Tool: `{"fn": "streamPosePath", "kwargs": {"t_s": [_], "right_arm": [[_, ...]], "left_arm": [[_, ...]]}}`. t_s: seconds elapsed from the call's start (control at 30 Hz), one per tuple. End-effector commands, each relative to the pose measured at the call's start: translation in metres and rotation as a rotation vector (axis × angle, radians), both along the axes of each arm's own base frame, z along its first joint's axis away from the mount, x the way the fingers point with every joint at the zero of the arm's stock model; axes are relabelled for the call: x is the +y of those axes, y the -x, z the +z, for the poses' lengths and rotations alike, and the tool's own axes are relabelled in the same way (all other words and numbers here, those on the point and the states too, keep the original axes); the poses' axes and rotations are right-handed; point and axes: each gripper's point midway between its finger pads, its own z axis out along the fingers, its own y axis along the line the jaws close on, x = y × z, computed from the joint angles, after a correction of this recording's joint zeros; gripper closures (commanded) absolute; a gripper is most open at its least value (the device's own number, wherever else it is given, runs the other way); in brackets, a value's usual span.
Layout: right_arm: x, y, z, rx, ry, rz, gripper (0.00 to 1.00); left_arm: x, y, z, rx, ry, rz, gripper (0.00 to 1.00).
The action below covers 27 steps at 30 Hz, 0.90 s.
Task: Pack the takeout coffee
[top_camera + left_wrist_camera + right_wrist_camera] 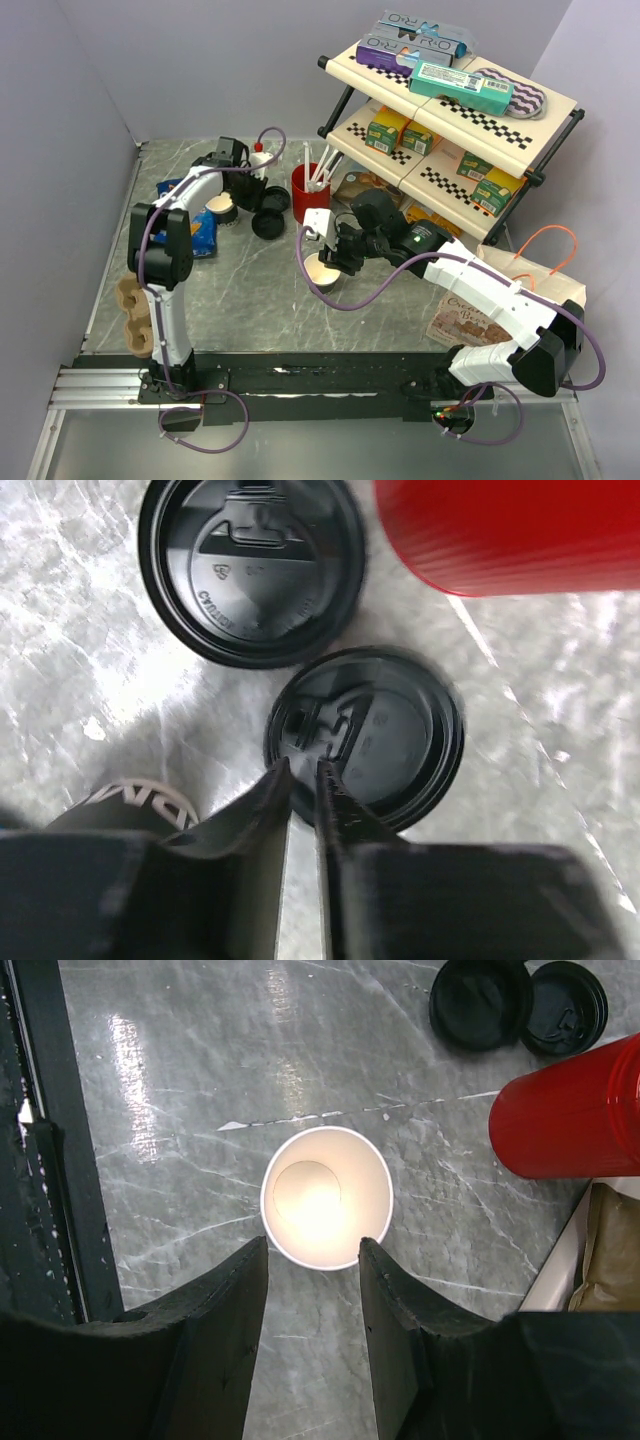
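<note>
Count: two open paper cups, two black lids, one red cup. The first paper cup (326, 1198) stands unlidded on the marble table (200, 1080), its near rim between the fingertips of the right gripper (313, 1246), whose jaws are partly open and clear of it. The second cup (220, 208) stands beside the left arm. The far lid (250, 570) and near lid (365, 740) lie flat side by side near the red cup (510, 530), which both wrist views cut off. The left gripper (305, 772) sits at the near lid's rim with its jaws at a narrow slit; a pinch cannot be confirmed.
</note>
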Motion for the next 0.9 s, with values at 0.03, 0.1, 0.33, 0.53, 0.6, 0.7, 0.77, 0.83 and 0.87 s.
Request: {"fn": "streamPosePath", "kwargs": {"t_s": [0.03,0.1,0.33,0.53,0.6,0.7,0.77,0.83,0.87], "right_arm": [[0.002,-0.003,0.008,-0.018,-0.026,-0.001,0.52],[0.002,-0.003,0.008,-0.018,-0.026,-0.001,0.52],[0.001,-0.004,0.006,-0.019,-0.025,-0.004,0.52],[0.002,-0.003,0.006,-0.018,-0.029,-0.001,0.52],[0.001,-0.003,0.005,-0.016,-0.029,-0.002,0.51],[0.001,-0.001,0.005,-0.010,-0.028,0.001,0.51],[0.002,-0.001,0.005,-0.008,-0.029,0.002,0.51],[0.001,-0.001,0.005,-0.006,-0.027,0.002,0.52],[0.001,-0.002,0.005,-0.007,-0.027,-0.001,0.52]], "left_arm": [[-0.001,-0.024,0.005,-0.072,-0.018,0.003,0.71],[-0.004,-0.027,0.018,-0.107,0.004,0.003,0.65],[-0.024,0.004,0.065,-0.201,0.110,-0.084,0.54],[-0.028,0.055,0.041,-0.123,0.095,-0.183,0.57],[-0.027,0.059,0.030,-0.093,0.082,-0.162,0.57],[-0.027,0.057,0.018,-0.074,0.056,-0.150,0.57],[-0.027,0.051,0.012,-0.080,0.041,-0.143,0.57],[-0.029,0.047,0.009,-0.086,0.036,-0.139,0.58],[-0.029,0.045,0.004,-0.079,0.033,-0.138,0.59]]}}
